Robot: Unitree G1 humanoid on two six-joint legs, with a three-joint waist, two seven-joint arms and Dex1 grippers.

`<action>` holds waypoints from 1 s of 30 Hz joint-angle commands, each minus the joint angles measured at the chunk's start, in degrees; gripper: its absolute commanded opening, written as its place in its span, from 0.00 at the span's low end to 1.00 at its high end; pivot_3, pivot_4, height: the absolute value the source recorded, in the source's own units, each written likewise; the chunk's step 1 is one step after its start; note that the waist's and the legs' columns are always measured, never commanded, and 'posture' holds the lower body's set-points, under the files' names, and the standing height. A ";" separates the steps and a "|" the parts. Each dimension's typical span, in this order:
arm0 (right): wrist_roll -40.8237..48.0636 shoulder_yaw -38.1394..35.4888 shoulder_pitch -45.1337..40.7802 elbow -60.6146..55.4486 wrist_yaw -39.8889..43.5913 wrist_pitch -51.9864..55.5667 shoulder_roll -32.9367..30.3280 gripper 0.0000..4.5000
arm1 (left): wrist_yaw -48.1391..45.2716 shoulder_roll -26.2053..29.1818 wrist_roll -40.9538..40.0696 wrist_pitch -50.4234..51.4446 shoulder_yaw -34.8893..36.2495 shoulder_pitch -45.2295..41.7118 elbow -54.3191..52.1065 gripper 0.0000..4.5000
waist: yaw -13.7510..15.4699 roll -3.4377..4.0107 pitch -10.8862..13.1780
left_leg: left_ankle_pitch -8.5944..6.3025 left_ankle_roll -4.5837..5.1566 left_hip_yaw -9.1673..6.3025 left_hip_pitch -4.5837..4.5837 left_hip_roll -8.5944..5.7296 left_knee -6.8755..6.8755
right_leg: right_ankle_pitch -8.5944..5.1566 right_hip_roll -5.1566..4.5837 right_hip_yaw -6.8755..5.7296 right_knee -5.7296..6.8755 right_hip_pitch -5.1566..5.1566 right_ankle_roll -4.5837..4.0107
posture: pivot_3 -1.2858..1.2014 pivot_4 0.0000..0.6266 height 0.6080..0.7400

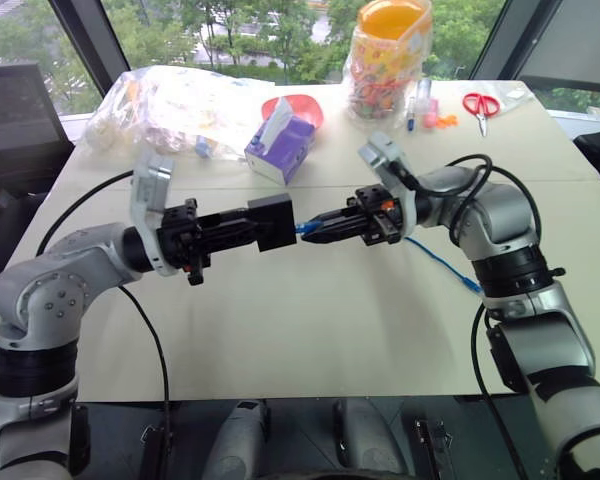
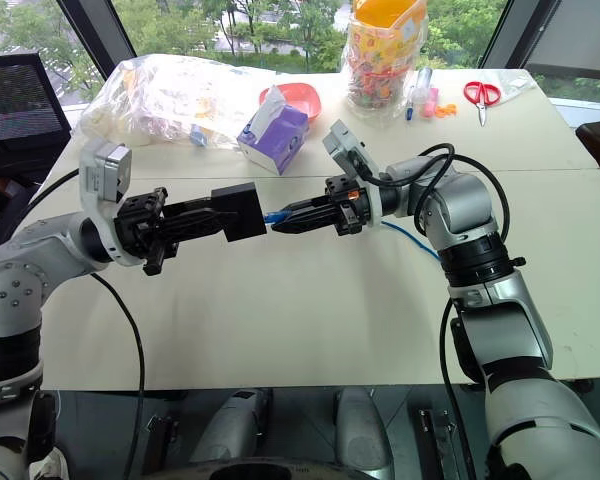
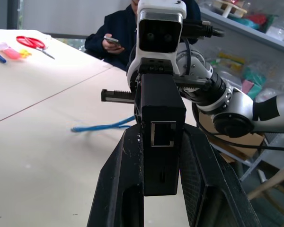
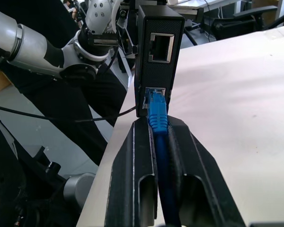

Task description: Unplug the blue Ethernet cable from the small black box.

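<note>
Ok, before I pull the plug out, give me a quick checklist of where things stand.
1. Left hand shut on the small black box, held above the table: ok.
2. Right hand shut on the blue Ethernet cable just behind its plug: ok.
3. Plug seated in the box's lower port, not yet out: ok to pull.
4. Release tab on the plug pressed: cannot tell.
5. Two hands facing each other in line for a straight pull: ok.
6. Loose cable trailing over the table behind the right hand, free of the purple tissue box: ok.
</note>
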 commanded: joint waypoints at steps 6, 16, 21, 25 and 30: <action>0.66 -0.64 -2.20 -1.31 1.23 0.48 0.74 0.09 | -0.30 0.78 -0.95 -0.29 0.19 0.25 -2.74 0.10 | 0.02 0.00 0.00 | 0.00 0.00 0.00 0.00 0.00 0.00 | 0.00 0.00 0.00 0.00 0.00 0.00 | 0.52 0.24 1.00; 0.44 -0.85 -2.87 -0.54 2.02 0.00 0.87 0.58 | -0.25 0.68 -0.63 -0.61 -0.32 -0.41 -2.50 0.10 | 0.03 0.00 0.00 | 0.00 0.00 0.01 0.00 0.00 0.00 | 0.00 0.00 0.01 0.00 0.00 0.00 | 0.52 0.24 1.00; 0.74 -0.84 -3.09 -0.27 2.36 0.71 1.07 0.58 | 0.02 0.46 -0.70 -0.85 -0.44 -0.46 -2.56 0.10 | -0.02 0.00 0.00 | 0.00 0.00 0.01 0.00 0.00 -0.01 | 0.00 0.00 0.01 0.00 -0.01 0.00 | 0.52 0.24 1.00; 0.55 -0.80 -3.27 0.11 2.55 0.77 1.28 0.53 | 0.12 0.41 -0.62 -1.05 -0.48 -0.27 -2.73 0.10 | 0.02 0.00 0.00 | 0.00 0.00 0.01 0.00 0.00 -0.01 | 0.00 0.00 0.01 0.00 -0.01 0.00 | 0.52 0.24 1.00; 0.23 -0.69 -3.34 0.33 2.79 0.67 1.49 0.08 | 0.24 0.34 -0.51 -1.25 -0.46 -0.21 -2.79 0.10 | 0.02 0.01 0.00 | 0.00 0.00 0.01 0.00 0.00 -0.01 | 0.00 0.00 0.01 0.00 -0.01 0.00 | 0.52 0.24 1.00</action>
